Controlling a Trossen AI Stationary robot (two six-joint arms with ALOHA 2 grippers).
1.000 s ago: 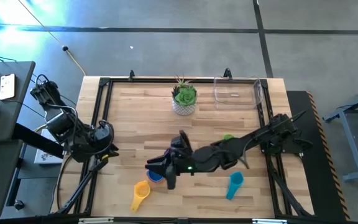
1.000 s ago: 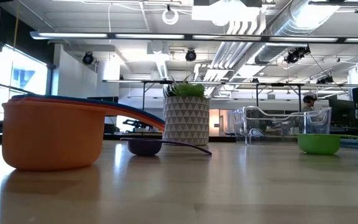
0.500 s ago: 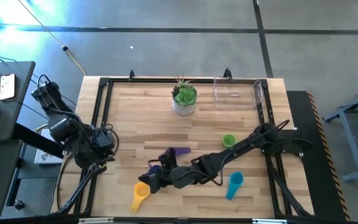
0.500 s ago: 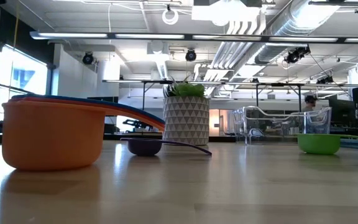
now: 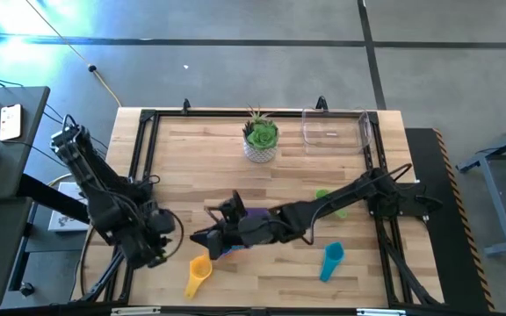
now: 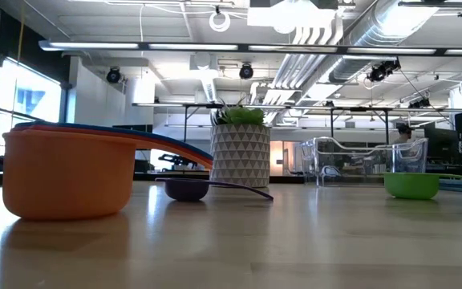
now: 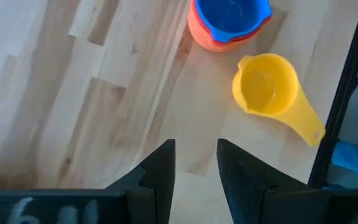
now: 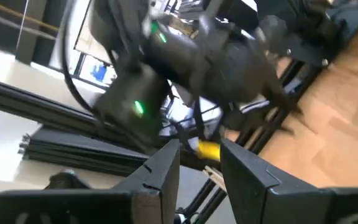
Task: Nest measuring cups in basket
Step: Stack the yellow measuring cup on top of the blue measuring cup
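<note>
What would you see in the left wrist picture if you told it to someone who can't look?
A blue measuring cup sits nested inside an orange one on a pale wooden table, with a yellow cup lying empty just beside them. The left gripper hovers over bare wood, its two dark fingers slightly apart and holding nothing.

I can read no text, label or number anywhere. Faint marks on my left wrist housing stay illegible.
</note>
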